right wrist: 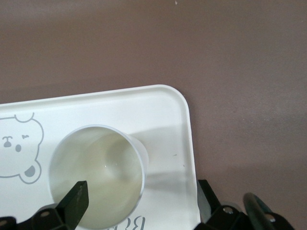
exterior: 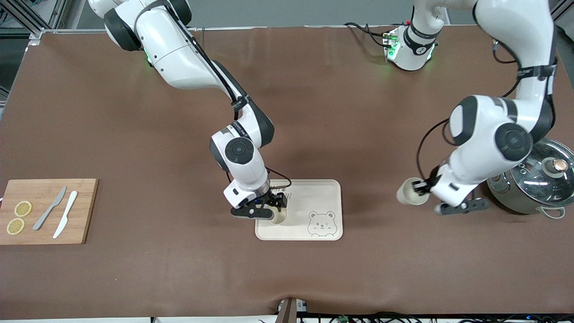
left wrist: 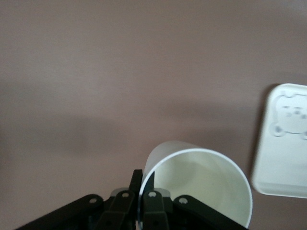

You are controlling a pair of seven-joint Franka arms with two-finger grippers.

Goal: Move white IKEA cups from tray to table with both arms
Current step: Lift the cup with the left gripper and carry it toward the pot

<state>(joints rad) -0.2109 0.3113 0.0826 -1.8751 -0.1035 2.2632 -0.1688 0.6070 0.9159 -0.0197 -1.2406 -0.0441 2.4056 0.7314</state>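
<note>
meanwhile, one cup (exterior: 279,217) on tray (exterior: 325,190)

- I see right arm reaching down from its base, wrist bent low, right gripper (exterior: 269,211) just above desk level, jaws spread wide.
- One finger (right wrist: 76,199) straddles a cup rim, not clamping.
- I see left arm folded at elbow, left gripper (exterior: 421,187) over the desk, pointing down.
- Its jaws pinched shut on a cup (exterior: 410,192) wall.

A high front camera faces both arms; both close wrist cameras share the tray (exterior: 314,197).
</note>
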